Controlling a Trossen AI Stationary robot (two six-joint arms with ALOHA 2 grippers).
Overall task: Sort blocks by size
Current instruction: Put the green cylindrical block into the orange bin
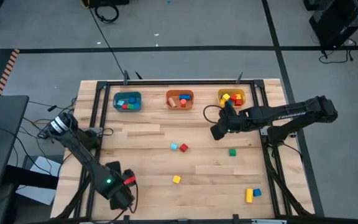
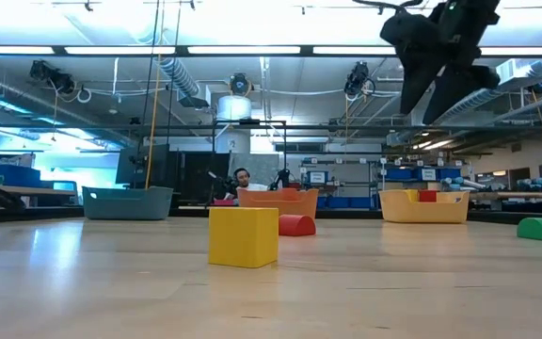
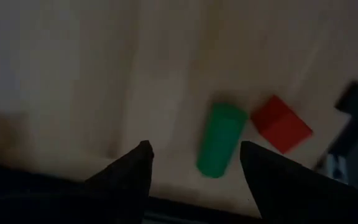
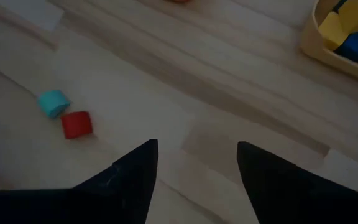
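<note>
1. Blocks of painted wood lie scattered over the pale plank table (image 1: 142,134). Nearest the low camera sits a small yellow cube (image 2: 243,236), toward 6 o'clock of table centre in the high view.
2. Left gripper (image 1: 122,194) sits at the 7 o'clock corner of the table. Its wrist view shows the two dark fingers (image 3: 129,171) spread apart, nothing between them. Just beyond the tips lie a green cylinder block (image 3: 220,139) on its side and a red cube block (image 3: 281,123), close together; cannot tell if they touch.
3. At 5 o'clock, near the table edge: a yellow bar block (image 1: 249,195) with a blue cube block (image 1: 257,193) just beside it.
4. Near table centre: a light blue cylinder block (image 1: 174,147) and a red cylinder block (image 1: 183,148), side by side.
5. Toward 3 o'clock: a lone green block (image 1: 232,152).
6. Right gripper (image 1: 218,132) hangs above the table at about 2 o'clock, raised well clear of the surface in the low view. Fingers (image 4: 135,171) parted, empty.
7. Far edge, 12 o'clock side, three bins in a row: teal bin (image 1: 128,101) at 11 o'clock, orange bin (image 1: 179,99) at 12, yellow bin (image 1: 231,98) at 1. Each holds several blocks.
8. Beyond the table, low view: a person seated far back in the room.
</note>
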